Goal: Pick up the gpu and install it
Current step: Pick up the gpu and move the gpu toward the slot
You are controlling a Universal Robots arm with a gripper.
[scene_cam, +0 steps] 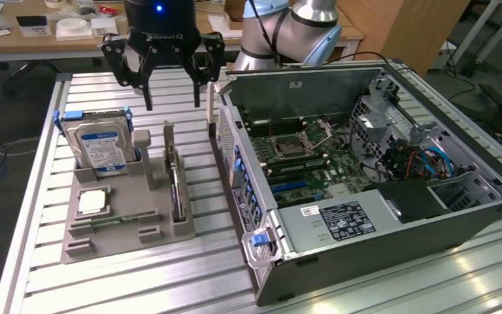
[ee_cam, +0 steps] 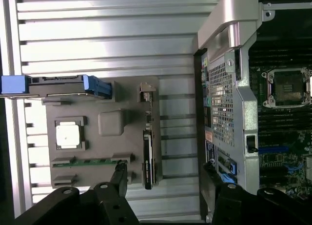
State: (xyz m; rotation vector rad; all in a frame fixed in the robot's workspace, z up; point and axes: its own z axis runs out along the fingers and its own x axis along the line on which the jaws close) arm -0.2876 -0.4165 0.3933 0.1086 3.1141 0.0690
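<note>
Slotted aluminium worktop (scene_cam: 146, 288) in a lab, cluttered desk (scene_cam: 59, 29) behind. Grey parts holder (scene_cam: 146, 239) sits on the exterior view's left half of the worktop. Open computer case (scene_cam: 391, 255) lies on its side just beside it, on the exterior view's right.

In the holder:
- gpu (scene_cam: 175, 183) stands on its long edge in a slot along the side nearest the case, upright, untouched.
- hard drive (scene_cam: 102, 147), blue side rails, upright at the far end.
- processor chip (scene_cam: 91, 203) lies flat.
- memory stick (scene_cam: 116, 221) lies in a low slot near the front.

Claw (scene_cam: 174, 98) is released, fingers spread wide, nothing between them. It hangs above the far end of the worktop, above and clear of the gpu. Silver-blue robot arm (scene_cam: 290, 29) rises behind it.

Case interior:
- motherboard (scene_cam: 303, 154) with bare CPU socket (scene_cam: 290, 144).
- power supply (scene_cam: 338, 219) with a white label at the near end.
- blue cables (scene_cam: 434, 160) on the exterior view's right.

Wrist view looks straight down on the holder. The gpu (ee_cam: 148, 159) shows as a thin dark edge there. One claw finger (ee_cam: 119, 173) hangs between it and the memory stick (ee_cam: 92, 161).
</note>
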